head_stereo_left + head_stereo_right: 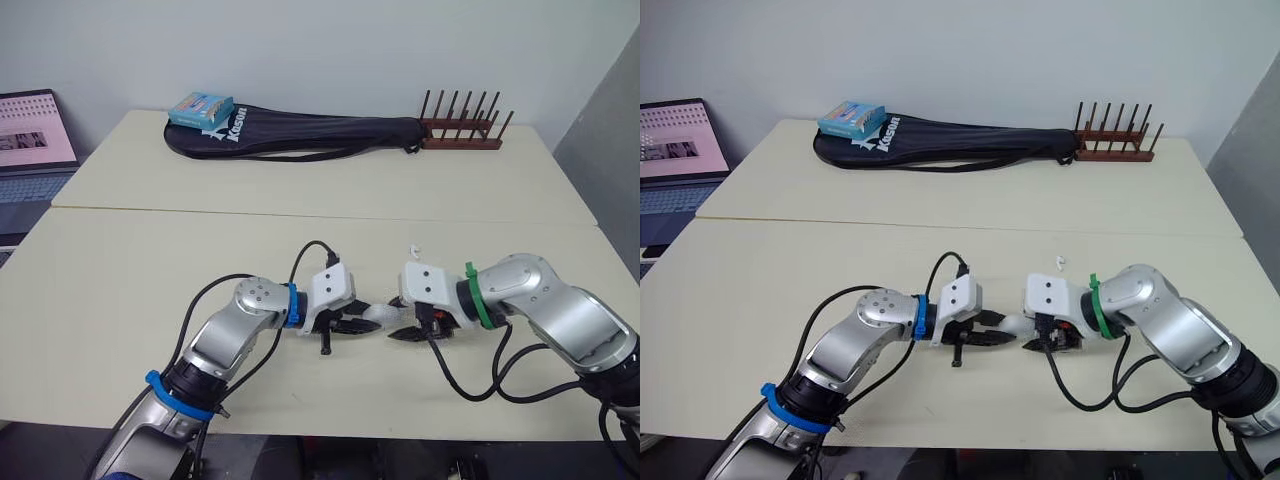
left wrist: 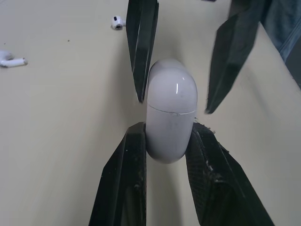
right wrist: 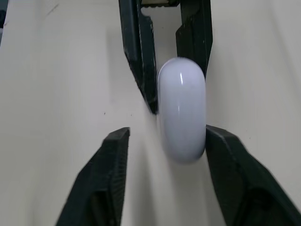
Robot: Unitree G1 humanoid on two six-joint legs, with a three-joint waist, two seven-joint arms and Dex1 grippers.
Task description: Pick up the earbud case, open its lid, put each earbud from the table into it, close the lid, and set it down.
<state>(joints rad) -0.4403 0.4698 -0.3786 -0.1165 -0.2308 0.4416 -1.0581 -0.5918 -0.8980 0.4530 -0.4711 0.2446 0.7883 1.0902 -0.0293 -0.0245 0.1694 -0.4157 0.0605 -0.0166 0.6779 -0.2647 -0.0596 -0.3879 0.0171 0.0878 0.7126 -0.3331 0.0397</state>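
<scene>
- Left claw [image 2: 167, 136] clamps the glossy white pill-shaped earbud case [image 2: 170, 127], lid [image 2: 171, 87] shut.
- Right claw [image 3: 168, 134], spread apart, straddles the lid end.
- Handover step, I reckon; next the right claw backs away.

White earbud case [image 2: 171, 117], lid shut, held in left pincer [image 1: 355, 325]; two earbuds [image 2: 13, 60] lie apart.
</scene>
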